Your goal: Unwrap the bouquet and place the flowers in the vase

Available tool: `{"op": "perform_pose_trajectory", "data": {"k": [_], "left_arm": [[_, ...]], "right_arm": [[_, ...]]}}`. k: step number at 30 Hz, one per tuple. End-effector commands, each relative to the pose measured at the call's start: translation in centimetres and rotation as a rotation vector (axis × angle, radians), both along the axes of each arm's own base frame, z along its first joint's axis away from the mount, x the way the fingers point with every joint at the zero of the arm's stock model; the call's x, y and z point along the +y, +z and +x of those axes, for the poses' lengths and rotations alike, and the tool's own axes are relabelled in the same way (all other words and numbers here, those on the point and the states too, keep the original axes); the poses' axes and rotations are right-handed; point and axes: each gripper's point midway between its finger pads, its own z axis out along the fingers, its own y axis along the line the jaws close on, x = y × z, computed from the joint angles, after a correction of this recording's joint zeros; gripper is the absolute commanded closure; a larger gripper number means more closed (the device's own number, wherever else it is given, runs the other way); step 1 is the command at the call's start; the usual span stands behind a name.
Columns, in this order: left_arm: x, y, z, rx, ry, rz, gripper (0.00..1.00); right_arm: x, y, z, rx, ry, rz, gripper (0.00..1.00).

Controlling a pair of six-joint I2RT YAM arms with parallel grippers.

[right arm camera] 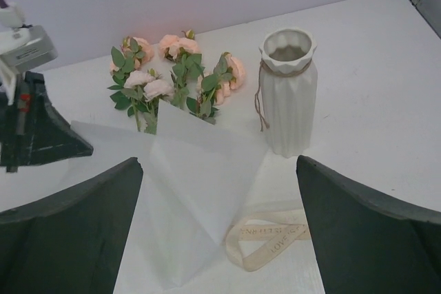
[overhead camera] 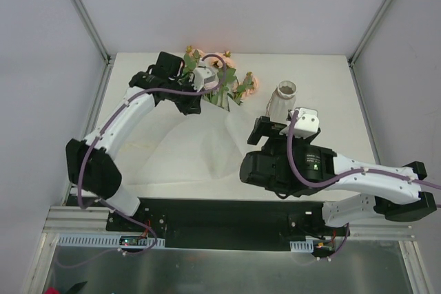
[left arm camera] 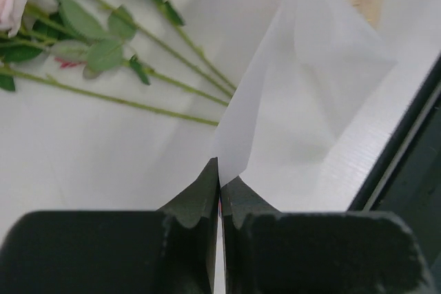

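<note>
We find the left gripper point(left arm camera: 220, 170) clenched on an edge of the white paper point(left arm camera: 310, 101), with the flowers point(left arm camera: 103, 46) at the upper left. The right gripper point(right arm camera: 217, 166) is released, and beyond it the vase point(right arm camera: 288, 94) stands upright at the upper right of the frame, right of the blooms.

The top camera looked steeply down from behind onto the whole desk point(overhead camera: 324, 80), the left wrist camera sat close over its pincer point(left arm camera: 219, 170), white paper point(left arm camera: 310, 101) and flowers point(left arm camera: 103, 53), and the right wrist camera faced from farther back across the same paper and flowers toward the vase point(right arm camera: 288, 94).
</note>
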Motion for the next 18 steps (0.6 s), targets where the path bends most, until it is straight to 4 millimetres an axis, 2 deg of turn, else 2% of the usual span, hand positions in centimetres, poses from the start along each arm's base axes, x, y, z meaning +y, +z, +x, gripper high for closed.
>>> {"op": "perform_pose_trajectory", "data": {"k": [1, 3, 6, 7, 9, 13, 17, 18], "left_arm": [[-1.7, 4.1, -7.1, -0.021, -0.156, -0.07, 1.0], [-2.2, 5.5, -9.3, -0.027, -0.209, -0.104, 1.0], [-2.5, 6.6, -13.3, -0.009, -0.312, -0.129, 1.0], [-2.4, 6.5, -14.9, 0.021, -0.345, -0.115, 1.0], [-2.3, 7.1, -16.8, 0.013, -0.402, -0.119, 0.99], [-1.7, 8.0, -21.8, 0.064, -0.542, -0.118, 0.91], [-0.7, 9.3, -26.2, 0.156, -0.648, -0.139, 0.81], [-0.2, 9.7, -27.3, 0.185, -0.674, -0.141, 0.76]], "right_arm": [[-5.5, 4.9, 0.9, -0.164, -0.071, -0.335, 0.03], [-6.0, 6.2, 1.1, -0.178, -0.095, -0.333, 0.03], [-6.6, 7.8, 1.3, -0.198, -0.123, -0.322, 0.03], [-6.7, 8.0, 1.4, -0.2, -0.129, -0.323, 0.03], [-6.9, 8.5, 1.5, -0.201, -0.14, -0.307, 0.03], [-6.8, 7.8, 1.9, -0.169, -0.159, -0.329, 0.03], [-5.9, 5.6, 3.1, -0.097, -0.2, -0.386, 0.03], [-5.8, 5.1, 3.5, -0.077, -0.215, -0.397, 0.03]]}}
